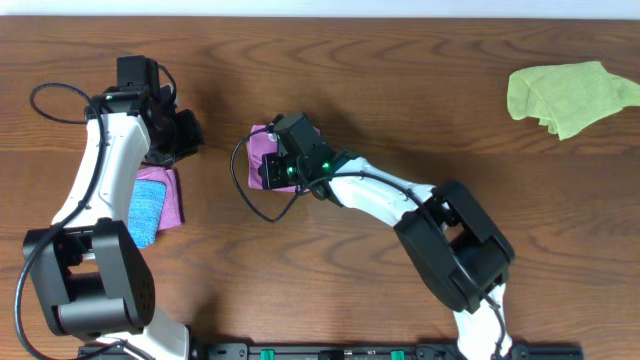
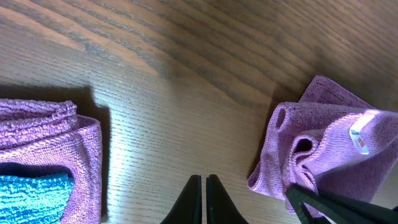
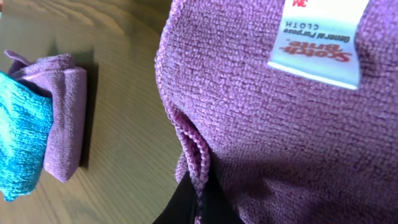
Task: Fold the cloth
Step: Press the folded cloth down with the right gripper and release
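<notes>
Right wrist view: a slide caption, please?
Right gripper pinches the tagged purple cloth; a folded purple-and-blue stack lies beyond.

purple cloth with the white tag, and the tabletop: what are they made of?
The cloth looks like microfibre: matte, fine looped pile, stitched hem; its tag reads general purpose cloth. The tabletop is wood or wood-look laminate: brown grain lines, slight sheen; can't tell which.
</notes>
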Controlling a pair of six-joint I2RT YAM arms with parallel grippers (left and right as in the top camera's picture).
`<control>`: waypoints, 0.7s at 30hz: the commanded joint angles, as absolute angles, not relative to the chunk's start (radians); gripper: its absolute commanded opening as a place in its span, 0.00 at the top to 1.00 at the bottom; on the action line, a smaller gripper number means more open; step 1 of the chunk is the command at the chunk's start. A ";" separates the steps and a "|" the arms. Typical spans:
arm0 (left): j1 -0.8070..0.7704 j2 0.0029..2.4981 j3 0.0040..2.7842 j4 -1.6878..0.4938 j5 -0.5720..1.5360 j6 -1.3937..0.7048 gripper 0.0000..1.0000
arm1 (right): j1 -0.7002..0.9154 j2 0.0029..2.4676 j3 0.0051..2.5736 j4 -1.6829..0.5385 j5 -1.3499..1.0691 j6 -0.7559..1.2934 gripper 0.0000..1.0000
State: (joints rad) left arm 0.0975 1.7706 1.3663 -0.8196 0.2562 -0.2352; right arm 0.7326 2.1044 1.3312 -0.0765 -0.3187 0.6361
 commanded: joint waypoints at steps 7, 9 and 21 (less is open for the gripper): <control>0.103 1.750 1.359 -0.826 0.263 -0.224 0.94 | 0.748 2.116 1.356 -0.056 -0.319 0.630 0.47; 0.103 1.750 1.359 -0.826 0.263 -0.224 0.94 | 0.747 2.116 1.361 -0.057 -0.334 0.630 0.44; 0.106 1.724 1.359 -0.841 0.274 -0.224 0.94 | 0.697 2.063 1.478 -0.189 -0.365 0.618 0.35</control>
State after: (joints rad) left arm 0.0978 1.7679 1.3663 -0.8352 0.2600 -0.2352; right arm 0.7273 2.1059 1.4391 -0.1589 -0.3676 0.6346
